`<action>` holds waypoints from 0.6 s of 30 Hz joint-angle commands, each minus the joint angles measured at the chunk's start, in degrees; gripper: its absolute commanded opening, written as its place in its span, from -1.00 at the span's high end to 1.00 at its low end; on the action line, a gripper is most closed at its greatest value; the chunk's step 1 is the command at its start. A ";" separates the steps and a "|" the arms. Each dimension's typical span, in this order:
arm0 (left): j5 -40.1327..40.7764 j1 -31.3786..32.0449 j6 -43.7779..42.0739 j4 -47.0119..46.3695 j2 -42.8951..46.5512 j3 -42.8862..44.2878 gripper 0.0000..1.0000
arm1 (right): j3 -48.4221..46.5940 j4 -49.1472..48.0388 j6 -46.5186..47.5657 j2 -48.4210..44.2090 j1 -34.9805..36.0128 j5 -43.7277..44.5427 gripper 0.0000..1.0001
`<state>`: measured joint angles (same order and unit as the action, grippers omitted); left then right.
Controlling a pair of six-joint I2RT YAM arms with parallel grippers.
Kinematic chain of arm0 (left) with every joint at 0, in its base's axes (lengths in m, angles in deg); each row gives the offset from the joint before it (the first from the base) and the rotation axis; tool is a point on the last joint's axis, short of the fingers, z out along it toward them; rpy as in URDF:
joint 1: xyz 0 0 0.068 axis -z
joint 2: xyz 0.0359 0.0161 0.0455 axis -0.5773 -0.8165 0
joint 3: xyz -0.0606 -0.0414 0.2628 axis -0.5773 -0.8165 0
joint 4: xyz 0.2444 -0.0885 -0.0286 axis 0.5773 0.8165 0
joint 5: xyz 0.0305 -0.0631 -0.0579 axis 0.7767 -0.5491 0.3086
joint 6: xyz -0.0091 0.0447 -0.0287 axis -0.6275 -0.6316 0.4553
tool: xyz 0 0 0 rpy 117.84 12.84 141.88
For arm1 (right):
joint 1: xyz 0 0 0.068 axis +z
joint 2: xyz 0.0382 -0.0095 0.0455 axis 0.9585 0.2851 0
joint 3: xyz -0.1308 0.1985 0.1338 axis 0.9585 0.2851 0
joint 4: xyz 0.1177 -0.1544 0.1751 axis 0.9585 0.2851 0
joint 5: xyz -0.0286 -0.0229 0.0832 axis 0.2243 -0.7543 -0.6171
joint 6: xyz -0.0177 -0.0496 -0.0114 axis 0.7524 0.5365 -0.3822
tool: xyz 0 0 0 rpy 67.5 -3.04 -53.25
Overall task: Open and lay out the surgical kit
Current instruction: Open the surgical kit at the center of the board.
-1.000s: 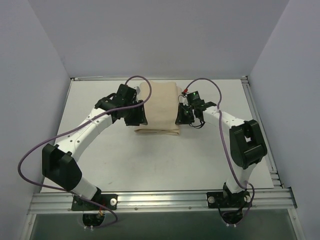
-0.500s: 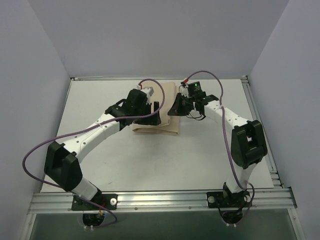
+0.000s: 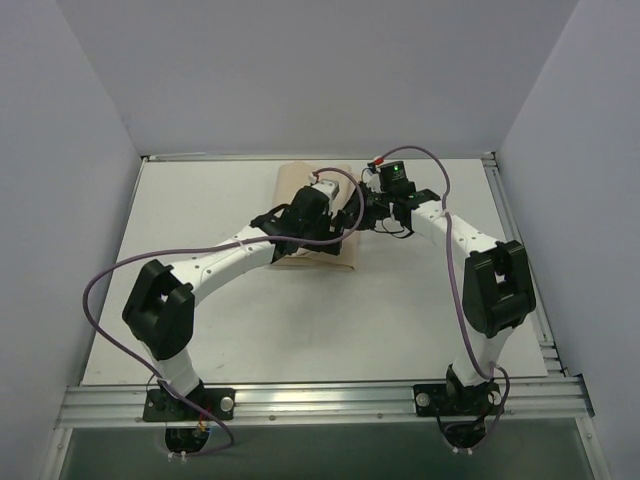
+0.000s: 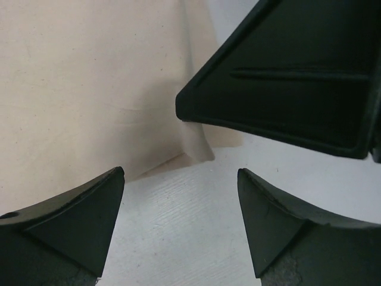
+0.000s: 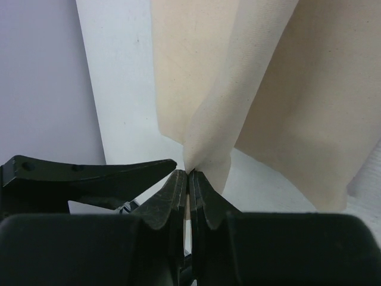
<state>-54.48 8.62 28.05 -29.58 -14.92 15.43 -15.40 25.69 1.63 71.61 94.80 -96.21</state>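
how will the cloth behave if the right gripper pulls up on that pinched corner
Probably floppy: the cloth drapes in soft folds from the right gripper. Likely light, since a thin pinch holds the flap up. It may slip out, as only a small tip is clamped.

Top external: high behind the arm bases [image 3: 188,404], looking down on the bench [image 3: 180,200] and cloth wrap [image 3: 296,185].
Left wrist: close above the wrap's corner, facing down.
Right wrist: close, facing the wrap's hanging fold.
Shared: the wrap.
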 commanded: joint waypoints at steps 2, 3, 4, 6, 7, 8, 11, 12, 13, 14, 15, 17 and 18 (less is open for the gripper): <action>3.63 -0.11 -1.48 -0.91 -2.51 5.39 -0.65 | -0.24 -1.70 -2.59 -1.51 -0.53 -2.79 1.00; 3.89 -0.20 -1.48 -0.73 -2.95 6.36 -0.60 | -0.06 -1.70 -2.68 -1.51 -0.54 -2.96 1.00; 3.89 -0.28 -1.56 -0.55 -3.39 6.89 -0.54 | 0.02 -1.70 -2.94 -1.60 -0.54 -3.05 1.00; 4.15 -0.46 -1.65 -0.20 -4.53 8.20 -0.17 | 0.38 -2.05 -3.21 -1.69 -0.62 -3.40 1.00; 4.16 -1.07 -1.65 -0.11 -4.97 8.56 0.03 | 0.55 -2.14 -3.47 -1.69 -0.62 -3.49 1.00; 3.72 -1.42 -1.48 0.06 -5.50 8.91 0.25 | 0.55 -2.14 -3.56 -1.86 -0.62 -3.49 1.00; 1.79 -3.79 -1.21 0.41 -5.85 9.97 0.95 | 0.47 -2.32 -3.21 -1.52 -0.71 -4.10 1.00; 2.91 -4.23 -1.04 1.11 -5.42 10.14 0.95 | -0.58 -1.01 -2.51 -1.43 -1.32 -3.76 1.00; 3.53 -4.76 -0.86 1.29 -4.72 9.27 0.95 | -1.55 0.65 -1.46 -1.25 -1.85 -2.71 0.89; 3.72 -6.51 -0.69 0.94 -2.54 8.13 0.95 | -2.86 2.67 1.60 -0.64 -2.55 -0.35 0.65; 3.19 -7.74 -0.16 0.59 -1.21 6.73 0.95 | -4.27 6.17 3.37 -0.37 -3.17 0.37 0.32; 2.31 -10.81 2.03 0.59 2.82 2.61 0.95 | -8.92 9.53 8.80 0.50 -4.66 2.90 0.14; 2.14 -13.79 2.65 0.94 4.15 1.54 0.95 | -10.68 13.11 10.66 0.77 -4.75 4.31 -0.06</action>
<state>-54.22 1.97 28.29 -29.19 -18.17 19.89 -19.71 30.85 3.97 71.85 92.09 -95.84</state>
